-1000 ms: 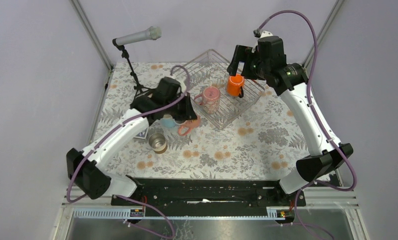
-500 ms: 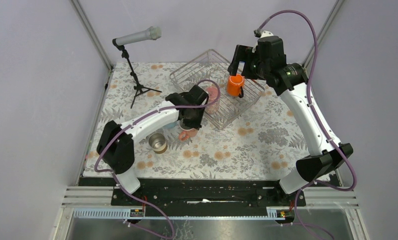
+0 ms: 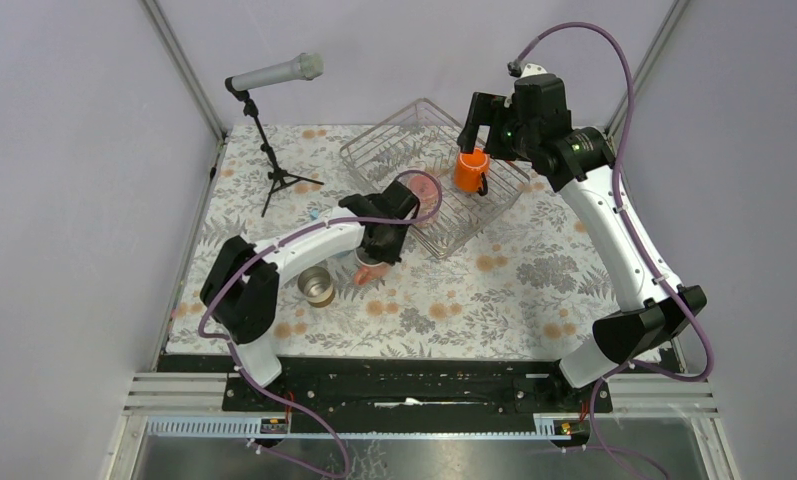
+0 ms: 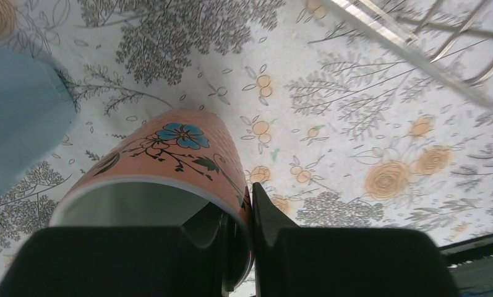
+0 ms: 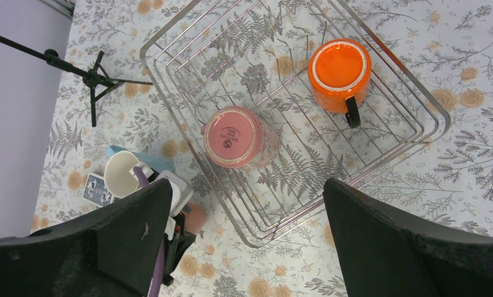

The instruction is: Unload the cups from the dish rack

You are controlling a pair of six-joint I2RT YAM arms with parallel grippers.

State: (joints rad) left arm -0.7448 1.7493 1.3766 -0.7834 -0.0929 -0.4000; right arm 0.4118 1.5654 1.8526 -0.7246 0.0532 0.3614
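beside the dish rack (image 5: 305, 148) | left gripper (image 4: 240, 216) clamped on salmon-pink mug (image 4: 169, 154) | right gripper (image 5: 247, 189) spread apart

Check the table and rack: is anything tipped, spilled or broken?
Nothing spilled or broken. The orange mug and pink mug sit upside down in the rack, normal for draining. The left end effector pinches the salmon mug by its rim. Only the rack sits skewed to the table edges.
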